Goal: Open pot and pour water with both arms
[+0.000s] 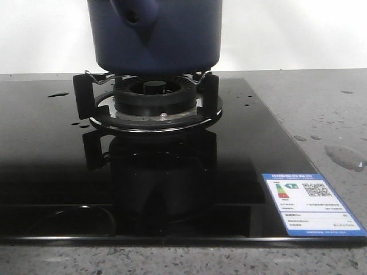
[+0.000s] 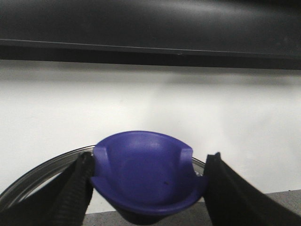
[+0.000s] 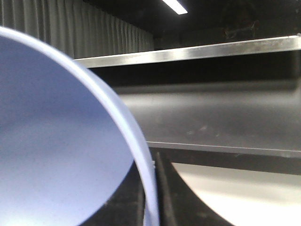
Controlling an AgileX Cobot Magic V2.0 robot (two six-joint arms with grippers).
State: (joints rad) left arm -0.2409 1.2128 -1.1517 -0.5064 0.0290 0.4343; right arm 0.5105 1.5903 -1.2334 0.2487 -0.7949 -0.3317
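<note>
Navy pot (image 1: 166,40) upright on burner (image 1: 153,98), side projection toward camera.

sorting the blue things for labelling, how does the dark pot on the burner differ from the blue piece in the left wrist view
The dark navy smooth cylindrical pot is deeper in colour than the brighter violet-blue scooped plastic knob. The pot stands upright on the black burner grate, free of any pincer; the knob sits between the left pincer fingers. The pot is a closed-sided cylinder; the knob is an open, shallow hollow. Both are blue and matte.
</note>
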